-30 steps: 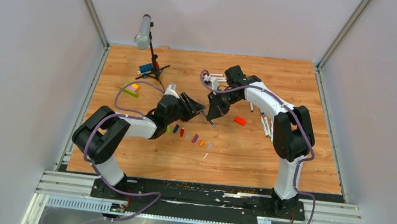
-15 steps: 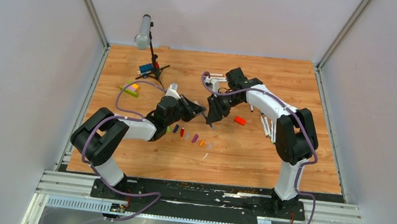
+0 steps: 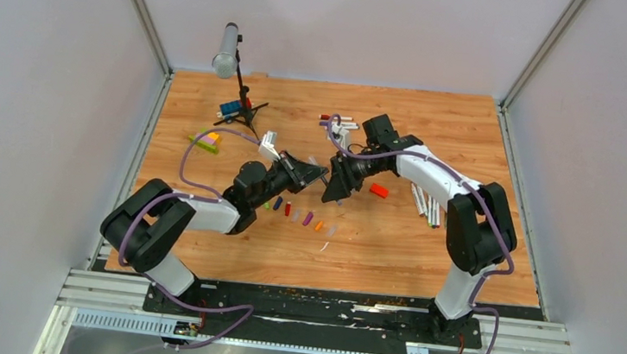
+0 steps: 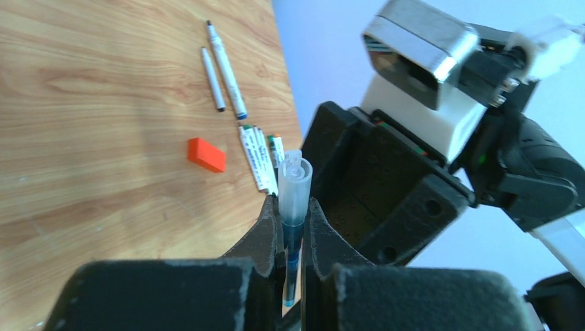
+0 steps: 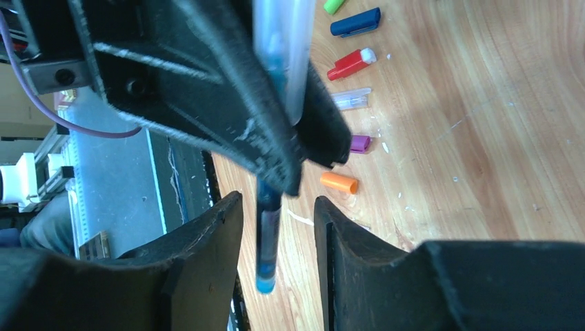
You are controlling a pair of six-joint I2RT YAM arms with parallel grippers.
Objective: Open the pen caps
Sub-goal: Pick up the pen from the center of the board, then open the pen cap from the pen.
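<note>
Several caps (image 3: 289,210) lie loose on the bench (image 3: 390,245); left claw (image 4: 292,207) clamps a pen (image 4: 294,183), right claw (image 5: 278,203) stands parted around it, uncapping apparently pending.

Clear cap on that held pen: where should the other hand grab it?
Likely the clear cap where it sticks out beyond the fingers of the left hand. The open right hand should come in from its free end, one finger each side, and pull along the pen.

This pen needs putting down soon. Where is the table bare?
Bare wood: the near strip between the pen caps and the right arm's base, and the far right corner. Crowded: mid-table, around the caps, the orange block and the loose pens.
</note>
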